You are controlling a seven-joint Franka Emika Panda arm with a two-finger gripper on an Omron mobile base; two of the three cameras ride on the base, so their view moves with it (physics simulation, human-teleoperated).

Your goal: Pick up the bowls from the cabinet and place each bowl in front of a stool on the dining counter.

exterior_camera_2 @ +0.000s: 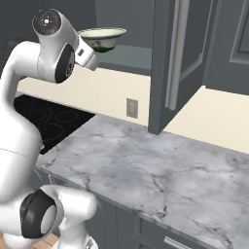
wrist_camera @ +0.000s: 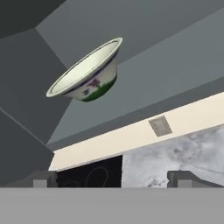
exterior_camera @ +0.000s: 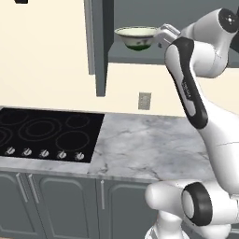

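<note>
Bowl (exterior_camera: 137, 37) sits at shelf (exterior_camera: 140, 57) edge — open pincer (wrist_camera: 112, 177) apart.

Flat, even rendered light, soft shading inside the cabinet (exterior_camera: 140, 56), no glare; edges slightly soft, no visible distortion.

The arm (exterior_camera: 186, 88) rises from the base, bends at a high elbow and reaches forward and up, so the hand is at the level of the upper joint. The gripper (wrist_camera: 111, 177) has its jaws wide apart. Its two dark fingertips (wrist_camera: 41, 178) stand well apart and nothing is between them.
</note>
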